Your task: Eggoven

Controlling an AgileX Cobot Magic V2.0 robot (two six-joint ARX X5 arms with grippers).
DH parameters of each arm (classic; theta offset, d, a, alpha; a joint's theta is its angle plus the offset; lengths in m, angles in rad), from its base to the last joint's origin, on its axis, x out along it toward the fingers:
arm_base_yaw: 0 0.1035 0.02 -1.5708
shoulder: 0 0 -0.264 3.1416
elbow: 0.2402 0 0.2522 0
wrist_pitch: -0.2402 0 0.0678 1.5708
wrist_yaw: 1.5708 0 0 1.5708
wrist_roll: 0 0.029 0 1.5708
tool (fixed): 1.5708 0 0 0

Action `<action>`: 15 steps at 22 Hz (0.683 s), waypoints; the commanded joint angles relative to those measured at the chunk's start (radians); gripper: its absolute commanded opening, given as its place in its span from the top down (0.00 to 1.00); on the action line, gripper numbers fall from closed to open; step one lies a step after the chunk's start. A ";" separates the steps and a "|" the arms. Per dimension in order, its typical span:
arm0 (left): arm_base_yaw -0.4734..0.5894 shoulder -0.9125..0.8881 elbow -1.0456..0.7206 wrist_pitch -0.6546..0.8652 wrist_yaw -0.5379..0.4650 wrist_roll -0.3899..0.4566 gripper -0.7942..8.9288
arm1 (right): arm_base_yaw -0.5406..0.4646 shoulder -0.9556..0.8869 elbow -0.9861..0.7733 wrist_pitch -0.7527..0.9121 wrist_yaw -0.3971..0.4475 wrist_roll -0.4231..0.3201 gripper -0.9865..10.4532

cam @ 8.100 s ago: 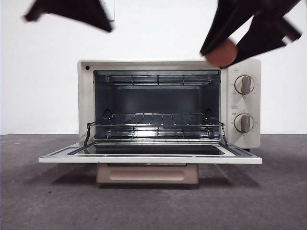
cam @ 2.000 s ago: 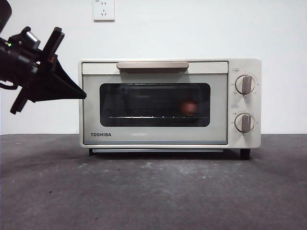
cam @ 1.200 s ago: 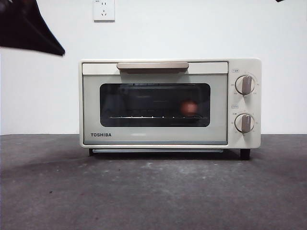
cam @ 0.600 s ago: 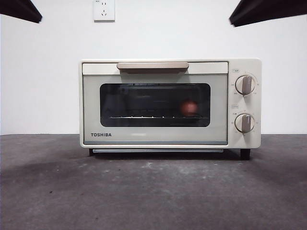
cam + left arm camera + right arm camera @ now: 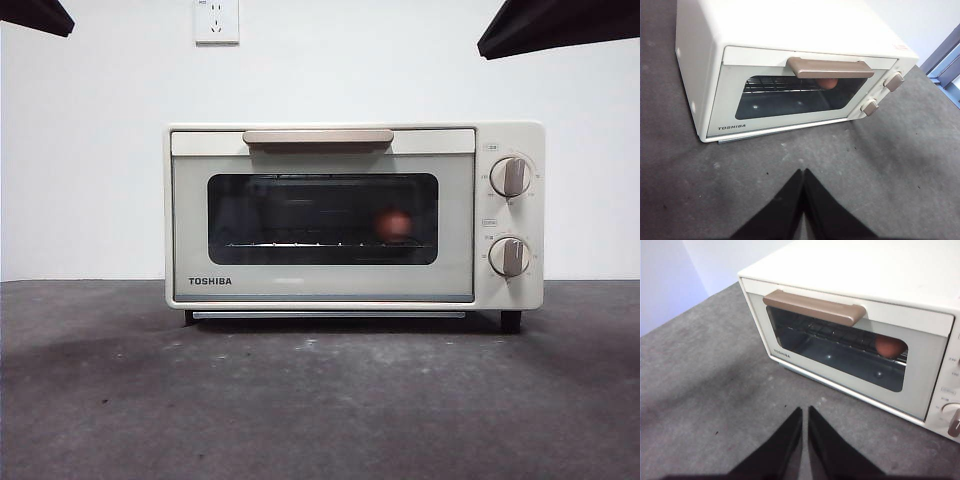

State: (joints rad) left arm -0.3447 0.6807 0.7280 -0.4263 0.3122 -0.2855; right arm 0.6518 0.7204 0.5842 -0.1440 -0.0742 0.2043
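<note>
The egg [image 5: 395,224] sat on the rack behind the TOSHIBA oven's [image 5: 320,285] shut door, while both grippers, left [image 5: 803,175] and right [image 5: 804,412], hung clenched and empty, well clear above it.

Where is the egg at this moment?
The egg sits on the wire rack inside the closed oven, seen through the window in the front view, towards the side with the two knobs.
</note>
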 commanded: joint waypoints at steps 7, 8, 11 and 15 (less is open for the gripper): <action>-0.003 0.005 0.016 0.007 -0.002 0.012 0.91 | 0.007 0.003 0.006 0.044 0.004 -0.014 0.91; -0.003 0.005 0.016 0.007 -0.002 0.013 0.91 | 0.007 0.003 0.006 0.044 0.004 -0.014 0.91; -0.003 0.005 0.016 0.007 -0.002 0.013 0.91 | 0.007 0.003 0.006 0.045 0.004 -0.014 0.91; -0.002 0.005 0.015 0.010 -0.003 0.140 0.91 | 0.007 0.003 0.006 0.044 0.004 -0.014 0.91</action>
State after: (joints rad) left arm -0.3447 0.6807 0.7280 -0.4259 0.3122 -0.2440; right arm 0.6518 0.7204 0.5842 -0.1123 -0.0742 0.2039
